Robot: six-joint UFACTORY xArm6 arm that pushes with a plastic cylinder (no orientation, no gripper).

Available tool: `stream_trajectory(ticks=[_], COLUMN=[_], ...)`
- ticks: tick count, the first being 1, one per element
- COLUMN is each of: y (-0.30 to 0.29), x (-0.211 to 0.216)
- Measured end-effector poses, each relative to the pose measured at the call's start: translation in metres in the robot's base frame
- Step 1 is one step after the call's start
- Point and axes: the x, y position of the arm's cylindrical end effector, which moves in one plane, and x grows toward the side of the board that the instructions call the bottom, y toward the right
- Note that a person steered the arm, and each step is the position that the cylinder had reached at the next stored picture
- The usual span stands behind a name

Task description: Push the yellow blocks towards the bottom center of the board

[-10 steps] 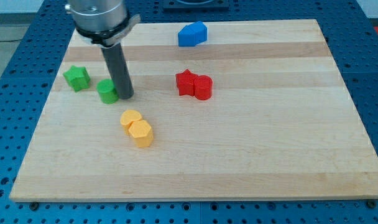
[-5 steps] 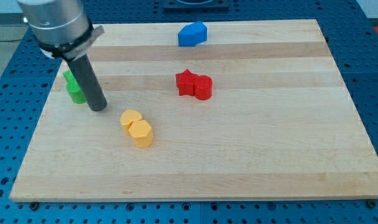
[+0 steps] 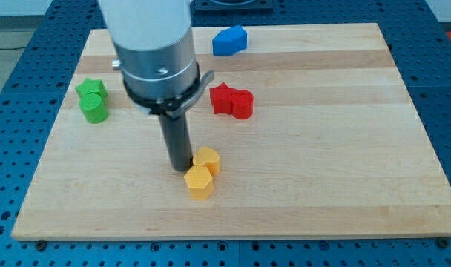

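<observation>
Task status: largely advanced, in my judgement; the two yellow blocks, one (image 3: 207,159) touching the other (image 3: 199,182), sit together on the counter (image 3: 344,185) slightly to the view's left of centre and in its lower half; a short push toward the bottom edge appears to remain. My tip (image 3: 180,166) stands just beside the upper yellow block on its left, apparently touching it. I carry no fingers; nothing opens or closes, nothing is gripped; contact is by the rod alone. Other items lie well apart: the green blocks (image 3: 92,100) at the left, the red blocks (image 3: 233,101) above centre, the blue blocks (image 3: 230,41) at the top.
</observation>
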Motion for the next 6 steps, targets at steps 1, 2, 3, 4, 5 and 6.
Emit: stream_trajectory(ticks=[1,2,3,4,5,6], y=[0.008,0.043,0.044,0.020,0.007,0.015], x=[0.020,0.020,0.020,0.025,0.000,-0.054])
